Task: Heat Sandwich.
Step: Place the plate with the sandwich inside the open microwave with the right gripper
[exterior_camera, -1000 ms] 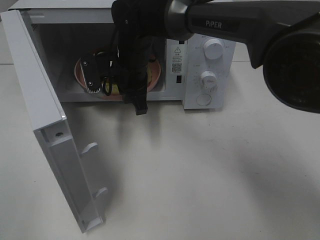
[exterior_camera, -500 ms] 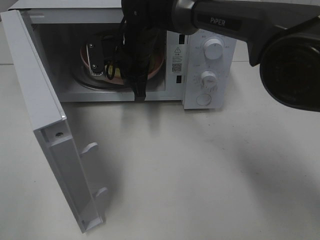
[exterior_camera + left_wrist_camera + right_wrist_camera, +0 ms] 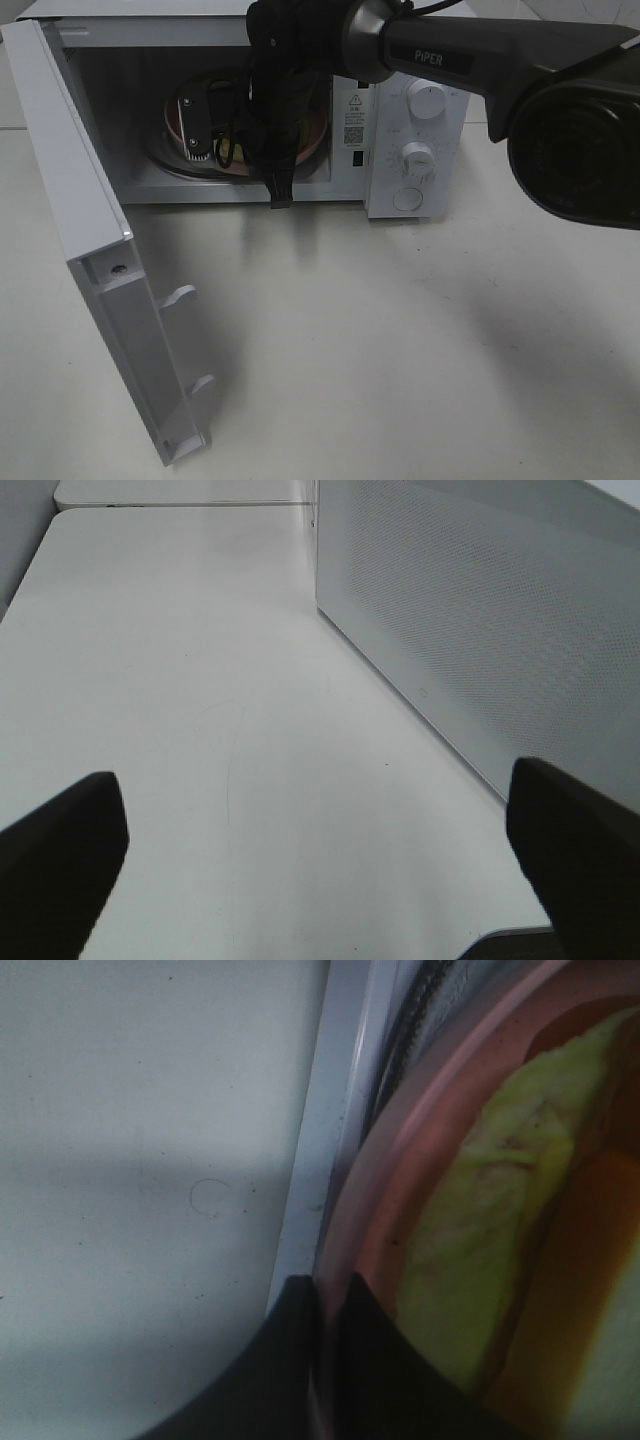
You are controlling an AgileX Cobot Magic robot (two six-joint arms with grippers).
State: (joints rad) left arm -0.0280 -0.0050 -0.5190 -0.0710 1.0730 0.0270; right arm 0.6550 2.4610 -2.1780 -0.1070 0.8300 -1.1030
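In the upper middle of the overhead frame, the right gripper [image 3: 325, 1295] reaches into the open microwave [image 3: 415, 110], its jaws pinched narrow on the rim of the pink plate [image 3: 345, 1210]. The sandwich [image 3: 480, 1240] lies on that plate inside the cavity, its yellow-green filling showing. The left gripper [image 3: 318, 865] hangs over the bench [image 3: 180, 680] beside a white perforated panel [image 3: 480, 610], jaws spread wide.
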